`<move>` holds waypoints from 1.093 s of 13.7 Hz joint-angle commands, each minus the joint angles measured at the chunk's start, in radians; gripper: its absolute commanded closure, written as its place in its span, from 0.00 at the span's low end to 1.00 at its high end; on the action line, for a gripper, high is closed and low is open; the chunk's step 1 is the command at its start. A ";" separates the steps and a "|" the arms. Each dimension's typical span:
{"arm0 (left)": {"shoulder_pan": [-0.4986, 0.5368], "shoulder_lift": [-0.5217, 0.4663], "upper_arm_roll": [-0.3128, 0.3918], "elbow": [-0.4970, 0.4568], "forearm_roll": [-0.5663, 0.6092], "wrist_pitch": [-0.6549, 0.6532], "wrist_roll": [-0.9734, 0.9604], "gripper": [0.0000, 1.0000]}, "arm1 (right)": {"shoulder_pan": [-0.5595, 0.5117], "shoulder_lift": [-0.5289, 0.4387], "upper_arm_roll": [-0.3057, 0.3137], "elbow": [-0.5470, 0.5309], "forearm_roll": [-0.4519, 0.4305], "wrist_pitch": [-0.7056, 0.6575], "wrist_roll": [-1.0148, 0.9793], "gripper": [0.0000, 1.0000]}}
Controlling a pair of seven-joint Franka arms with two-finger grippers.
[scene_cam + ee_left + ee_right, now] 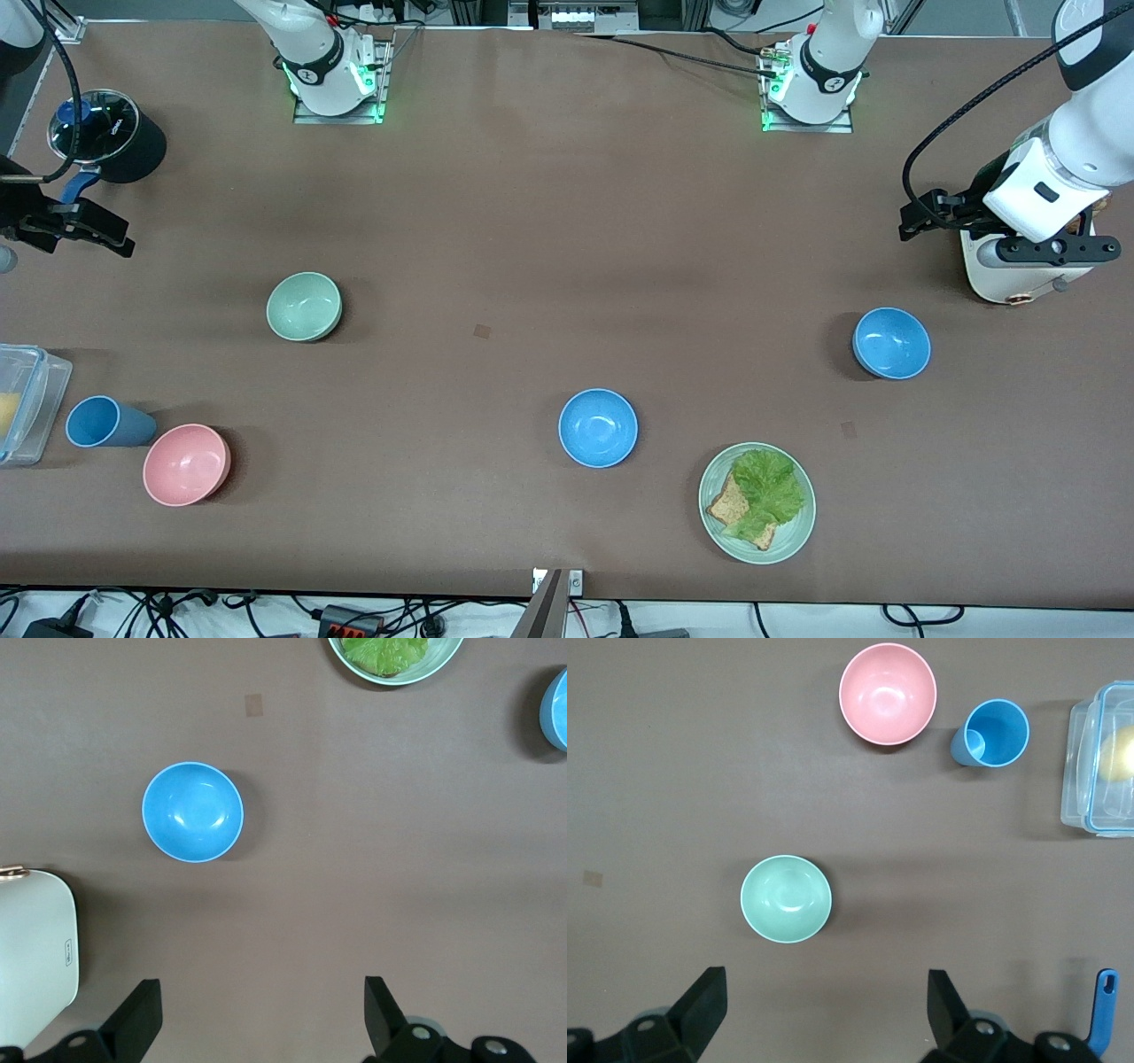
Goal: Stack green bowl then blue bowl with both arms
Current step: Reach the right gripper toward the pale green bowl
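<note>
Green bowl (786, 898) sits below the right claw (824, 1014), its fingers apart.

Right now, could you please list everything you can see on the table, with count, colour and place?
green bowl: one, mint green, toward the right arm's end, upright, empty.
blue bowls: two, sky blue; one mid-table near the plate, one toward the left arm's end.
pink bowl: one, pink, beside the cup.
cup: one, blue, between pink bowl and box.
box: one, clear plastic, at the right arm's end.
plate: one, pale green, with bread and lettuce, nearest the front camera.
pot: one, black, glass lid, near the right arm's base end.
white appliance: one, under the left pincer.
left pincer: open, empty.
right pincer: open, empty.
</note>
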 commanded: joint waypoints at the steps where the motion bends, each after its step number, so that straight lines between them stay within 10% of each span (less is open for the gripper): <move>1: 0.004 0.012 0.000 0.028 -0.017 -0.016 0.002 0.00 | 0.009 -0.051 -0.008 -0.070 -0.001 0.001 -0.018 0.00; 7: 0.006 0.034 0.000 0.065 -0.015 -0.028 0.010 0.00 | 0.004 -0.034 -0.008 -0.075 -0.010 0.023 -0.020 0.00; 15: 0.006 0.035 0.000 0.065 -0.015 -0.030 0.004 0.00 | -0.022 0.234 -0.010 -0.086 -0.012 0.064 -0.009 0.00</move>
